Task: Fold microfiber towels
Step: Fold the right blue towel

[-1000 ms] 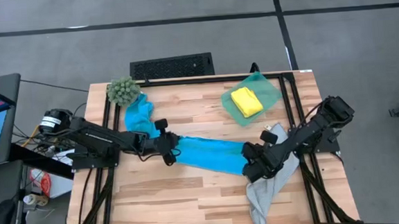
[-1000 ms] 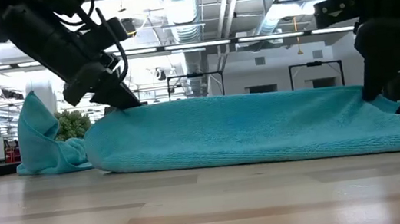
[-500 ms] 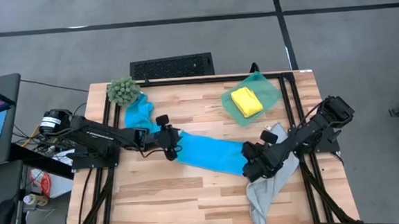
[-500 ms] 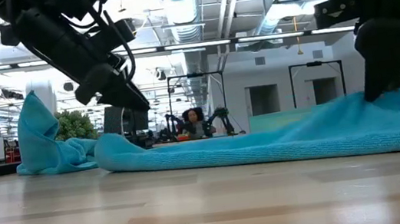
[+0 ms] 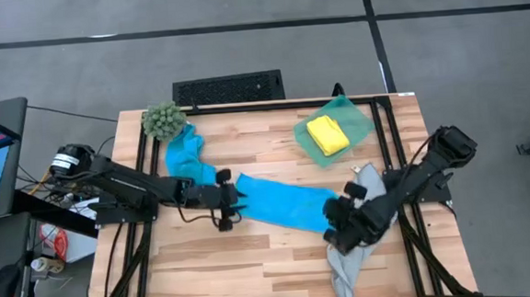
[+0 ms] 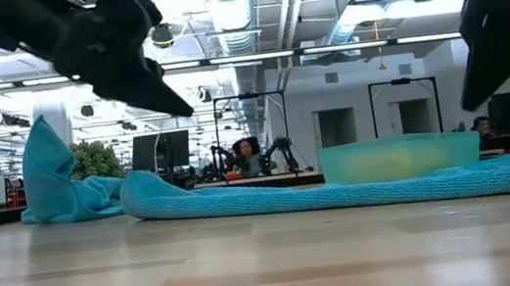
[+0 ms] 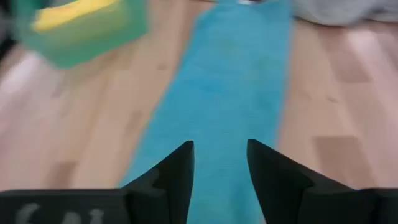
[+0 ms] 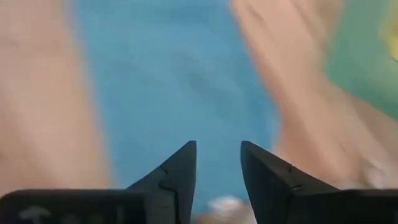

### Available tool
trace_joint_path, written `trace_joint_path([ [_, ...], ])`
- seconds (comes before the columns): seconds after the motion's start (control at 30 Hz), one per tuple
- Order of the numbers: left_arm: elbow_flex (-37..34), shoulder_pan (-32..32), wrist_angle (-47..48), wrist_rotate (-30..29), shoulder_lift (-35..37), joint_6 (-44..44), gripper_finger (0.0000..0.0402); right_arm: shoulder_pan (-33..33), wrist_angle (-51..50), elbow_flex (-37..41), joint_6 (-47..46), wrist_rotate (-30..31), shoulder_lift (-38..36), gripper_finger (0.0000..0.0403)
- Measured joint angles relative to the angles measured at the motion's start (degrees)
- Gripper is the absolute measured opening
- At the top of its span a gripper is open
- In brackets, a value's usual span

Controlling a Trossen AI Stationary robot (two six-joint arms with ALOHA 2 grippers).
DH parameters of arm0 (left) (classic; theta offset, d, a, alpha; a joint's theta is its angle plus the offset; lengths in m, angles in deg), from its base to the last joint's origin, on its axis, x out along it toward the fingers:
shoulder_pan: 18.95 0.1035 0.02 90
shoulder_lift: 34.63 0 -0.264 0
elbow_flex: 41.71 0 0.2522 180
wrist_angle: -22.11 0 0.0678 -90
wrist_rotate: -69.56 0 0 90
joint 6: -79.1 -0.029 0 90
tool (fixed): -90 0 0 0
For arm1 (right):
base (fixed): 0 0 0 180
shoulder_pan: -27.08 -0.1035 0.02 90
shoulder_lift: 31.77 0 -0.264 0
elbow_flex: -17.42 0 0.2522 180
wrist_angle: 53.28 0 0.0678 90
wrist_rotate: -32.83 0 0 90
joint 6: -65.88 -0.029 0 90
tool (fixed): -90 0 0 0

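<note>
A bright blue towel lies flat as a long strip across the middle of the table, its whole length resting on the wood. My left gripper hovers open above the strip's left end, clear of it in the low view. My right gripper hovers open above the strip's right end, also clear of it. A second blue towel lies crumpled at the far left. A yellow towel sits folded in the green bin. A grey towel lies partly under my right arm.
A fuzzy green plant stands at the far left corner, touching the crumpled blue towel. A black keyboard-like slab lies just past the far edge. Bare wood runs along the near edge in front of the strip.
Both grippers have opened and let go of the blue strip, the left one first, then the right. Both have risen and drawn slightly toward the near edge. The towel's raised hump between them has fallen flat onto the table.
</note>
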Motion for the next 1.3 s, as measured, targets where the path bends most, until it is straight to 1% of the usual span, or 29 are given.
trace_joint_path([
  [0.1, -0.71, -1.85, 0.17, -3.31, -3.25, -0.32, 0.0114, -3.06, 5.92, -0.01, 1.00, 4.74, 0.82, 0.0153],
  [0.2, -0.71, -2.58, -0.07, -5.07, -7.35, 0.79, 0.0096, -4.03, 7.74, 0.07, -0.20, 5.51, 3.58, 0.0145],
  [0.33, -0.69, -3.56, -1.13, -4.49, -12.58, 3.60, 0.0077, -5.03, 7.69, 0.11, -1.98, 4.34, 8.17, 0.0128],
  [0.4, -0.67, -3.95, -0.42, -4.51, -14.43, 5.34, 0.0071, -5.51, 7.91, 0.07, -3.14, 2.53, 10.08, 0.0123],
  [0.5, -0.64, -4.66, -0.05, -5.34, -16.13, 8.41, 0.0064, -6.01, 7.41, 0.09, -3.75, -2.53, 12.32, 0.0122],
  [0.6, -0.53, -4.90, 0.22, -6.41, -16.75, 10.46, 0.0060, -7.49, 4.78, 0.09, -5.27, -2.62, 12.20, 0.0124],
  [0.7, -0.53, -4.88, 0.42, -6.39, -16.75, 11.19, 0.0057, -9.15, 0.87, 0.09, -7.07, -1.07, 8.56, 0.0125],
  [0.87, -0.53, -4.88, 0.63, -6.39, -16.75, 11.29, 0.0057, -10.58, -12.23, 0.37, -13.23, 7.55, 0.42, 0.0126],
  [0.93, -0.53, -4.88, 0.63, -6.39, -16.75, 11.37, 0.0057, -9.65, -15.96, 2.01, -14.48, 8.22, -3.32, 0.0131],
  [0.97, -0.55, -4.88, 0.65, -6.36, -16.66, 11.47, 0.0057, -8.70, -15.72, 3.57, -14.68, 8.03, -5.61, 0.0134],
  [1.03, -0.62, -4.85, 0.90, -5.91, -16.37, 11.85, 0.0057, -6.05, -12.89, 7.71, -14.63, 6.24, -11.07, 0.0143],
  [1.07, -0.63, -4.83, 0.90, -5.77, -16.18, 12.14, 0.0057, -4.53, -9.92, 10.28, -14.07, 4.70, -13.77, 0.0148],
  [1.17, -0.73, -4.83, 1.37, -5.69, -15.57, 12.60, 0.0058, -0.20, 2.12, 18.75, -9.55, 0.31, -21.12, 0.0166],
  [1.23, -0.73, -4.83, 1.54, -5.56, -15.28, 12.68, 0.0062, 2.94, 9.96, 23.60, -6.08, -2.82, -24.80, 0.0178],
  [1.3, -0.73, -4.83, 1.51, -5.34, -15.12, 12.81, 0.0069, 5.96, 15.44, 27.42, -3.79, -6.09, -26.76, 0.0189],
])
